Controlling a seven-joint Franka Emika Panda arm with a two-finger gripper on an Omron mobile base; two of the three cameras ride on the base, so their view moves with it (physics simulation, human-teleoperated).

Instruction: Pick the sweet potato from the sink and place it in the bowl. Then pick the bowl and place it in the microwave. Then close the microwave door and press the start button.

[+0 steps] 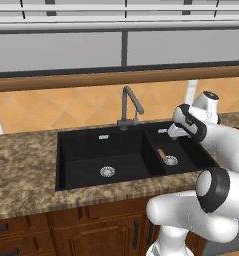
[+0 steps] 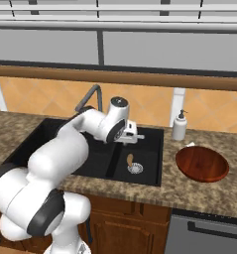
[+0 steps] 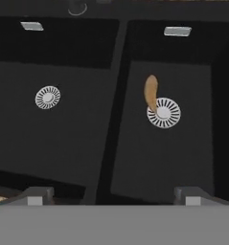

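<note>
Granite counter (image 1: 21,165), orange tiles (image 1: 66,107) — wood cabinets (image 1: 66,230)

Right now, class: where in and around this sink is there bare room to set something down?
Free: the large basin floor around its drain; the counter left of the sink. Crowded: the small basin, where the sweet potato lies against the drain; the bowl and soap dispenser occupy the right counter.

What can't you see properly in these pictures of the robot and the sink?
- Sink: in the right base view the white arm covers most of the big basin.
- Faucet: in the right base view the arm hides its lower part.
- Sweet potato: tiny in both base views; the hand view shows it touches the drain.
- Gripper: in the hand view just the tips of the open jaws peek up.
</note>
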